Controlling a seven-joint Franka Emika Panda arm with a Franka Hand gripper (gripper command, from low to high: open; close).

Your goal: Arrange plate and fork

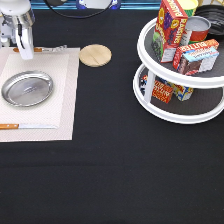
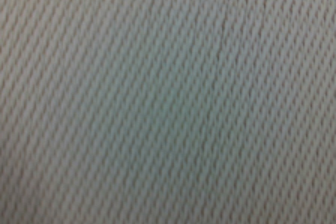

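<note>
Exterior view. A black surface (image 1: 110, 165) is carrying a pale woven placemat (image 1: 67, 100) at the view's left. The plate (image 1: 27, 88) is lying flat on the placemat, left of the mat's middle. The fork (image 1: 47, 49) is at the placemat's top edge, handle toward the left, tines pointing right. A wooden-handled knife (image 1: 25, 126) is lying near the mat's bottom edge. A round wooden coaster (image 1: 95, 55) is sitting just off the mat's top right corner. The gripper (image 1: 25, 50) is at the fork's handle end; whether its fingers are spread or pinching cannot be told. A white two-tier turntable (image 1: 150, 92) holding boxes and a can is occupying the view's right.

Wrist view. Woven placemat weave (image 2: 168, 112) is filling the whole picture.
</note>
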